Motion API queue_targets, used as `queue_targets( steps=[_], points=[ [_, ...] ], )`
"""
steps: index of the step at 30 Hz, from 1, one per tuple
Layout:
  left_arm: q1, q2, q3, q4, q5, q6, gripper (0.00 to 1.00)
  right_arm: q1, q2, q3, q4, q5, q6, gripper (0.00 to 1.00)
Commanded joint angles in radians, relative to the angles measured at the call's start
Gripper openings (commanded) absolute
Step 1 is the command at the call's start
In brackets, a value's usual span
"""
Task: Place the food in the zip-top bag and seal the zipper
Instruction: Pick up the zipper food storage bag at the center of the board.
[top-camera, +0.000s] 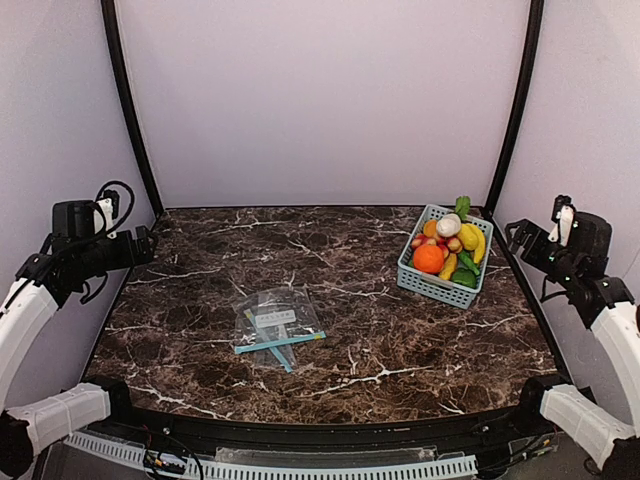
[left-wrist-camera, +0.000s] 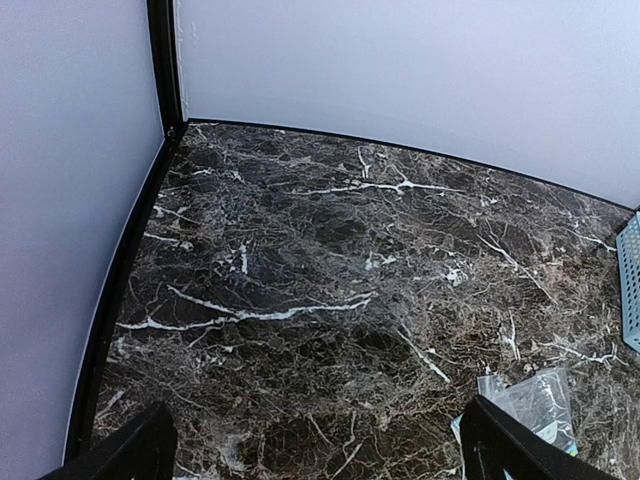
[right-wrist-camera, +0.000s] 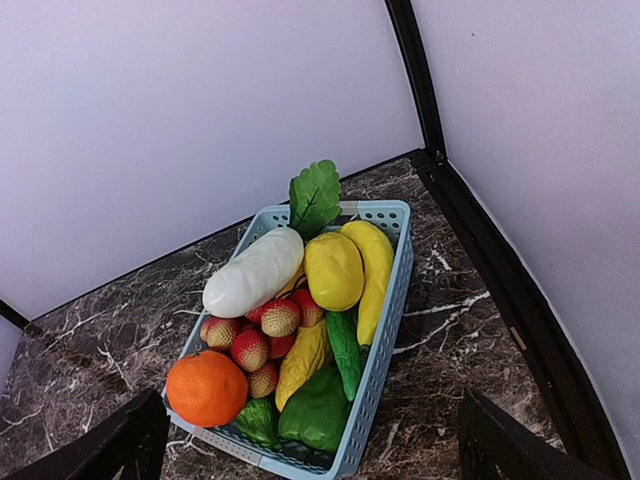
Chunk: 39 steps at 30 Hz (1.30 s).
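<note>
The food lies piled in a light blue basket at the back right: an orange ball, a white oblong, yellow pieces and green pieces. The clear zip-top bag with a teal zipper strip lies flat at the table's middle front. My left gripper hangs open over the left edge, nothing between its fingers. My right gripper stands open over the right edge, to the right of the basket, empty.
The dark marble table is closed in by white walls with black corner posts. A black rim runs along the near edge.
</note>
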<state>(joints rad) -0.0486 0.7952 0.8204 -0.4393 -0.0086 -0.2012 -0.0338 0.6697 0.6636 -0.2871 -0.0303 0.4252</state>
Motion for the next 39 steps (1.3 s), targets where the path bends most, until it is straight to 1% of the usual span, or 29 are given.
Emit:
queue_targets(
  steps=[1,8,12,13,16,17,18,22,26,28,31,32,33,34,36,38,39],
  points=[
    [0.002,0.001,-0.008,-0.009,0.021,-0.003,1.0,-0.007,-0.001,0.019,-0.004,-0.053,-0.026,0.99],
    [0.002,0.012,-0.024,-0.007,0.091,-0.067,1.0,-0.006,0.01,0.064,-0.058,-0.114,-0.051,0.99],
    [-0.005,0.025,-0.062,-0.001,0.19,-0.119,1.0,-0.007,0.026,0.085,-0.081,-0.186,-0.028,0.99],
    [-0.013,0.025,-0.087,0.007,0.215,-0.14,1.0,-0.006,0.037,0.088,-0.084,-0.207,-0.023,0.99],
    [-0.096,0.024,-0.136,0.036,0.216,-0.168,1.0,0.005,0.079,0.089,-0.08,-0.318,-0.029,0.98],
    [-0.13,0.024,-0.158,0.05,0.218,-0.183,1.0,0.024,0.091,0.084,-0.068,-0.338,-0.031,0.97],
    [-0.143,0.024,-0.183,0.06,0.235,-0.203,1.0,0.071,0.101,0.08,-0.063,-0.334,-0.031,0.96],
    [-0.194,0.021,-0.291,0.178,0.322,-0.304,1.0,0.223,0.151,0.075,-0.064,-0.243,-0.024,0.95],
    [-0.249,0.024,-0.4,0.312,0.354,-0.408,1.0,0.311,0.18,0.034,-0.015,-0.217,0.013,0.95],
    [-0.27,0.027,-0.462,0.4,0.378,-0.47,0.97,0.333,0.186,0.008,0.029,-0.228,0.033,0.95],
    [-0.3,0.06,-0.549,0.608,0.428,-0.562,0.93,0.353,0.207,-0.008,0.076,-0.246,0.052,0.95],
    [-0.303,0.073,-0.584,0.65,0.458,-0.607,0.92,0.36,0.218,-0.006,0.086,-0.249,0.052,0.95],
    [-0.311,0.106,-0.595,0.726,0.485,-0.625,0.88,0.367,0.227,-0.002,0.092,-0.251,0.052,0.95],
    [-0.316,0.123,-0.608,0.753,0.491,-0.651,0.83,0.376,0.24,0.006,0.096,-0.25,0.051,0.95],
    [-0.337,0.171,-0.599,0.782,0.492,-0.653,0.76,0.393,0.261,0.017,0.103,-0.245,0.05,0.95],
    [-0.365,0.221,-0.576,0.777,0.486,-0.636,0.71,0.405,0.275,0.026,0.114,-0.242,0.05,0.95],
    [-0.37,0.25,-0.564,0.777,0.485,-0.629,0.7,0.41,0.28,0.027,0.121,-0.241,0.049,0.95]
  ],
)
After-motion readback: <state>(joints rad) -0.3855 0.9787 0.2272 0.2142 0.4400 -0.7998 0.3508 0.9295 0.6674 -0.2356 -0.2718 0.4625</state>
